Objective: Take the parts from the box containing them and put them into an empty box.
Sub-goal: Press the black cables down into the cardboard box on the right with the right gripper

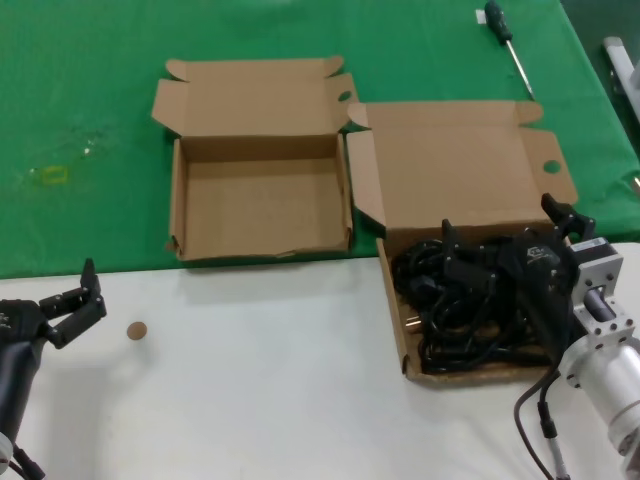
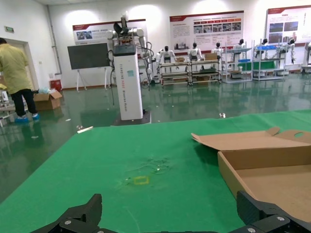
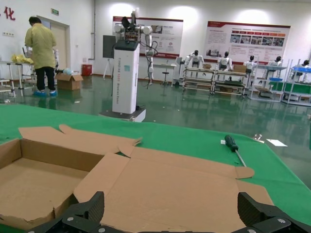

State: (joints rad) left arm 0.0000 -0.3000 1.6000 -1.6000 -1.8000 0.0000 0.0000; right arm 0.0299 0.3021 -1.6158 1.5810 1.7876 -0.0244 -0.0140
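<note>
Inside the wider brown cardboard box with the tall lid panel (image 1: 455, 165), my tangle of black coiled power cords (image 1: 450, 300) fills the tray, thin rubbery loops piled on one another, none lifted out that I can see. My right tool (image 1: 510, 240) is low over that pile with its jaws spread wide, gripping nothing. Just beside this box, on its left, the smaller squarish cardboard box with the short lid (image 1: 262, 195) shows a bare floor, so I judge the whole transfer remains. My left tool (image 1: 80, 300) waits splayed and empty over the white worktop (image 1: 260, 380), well apart.
</note>
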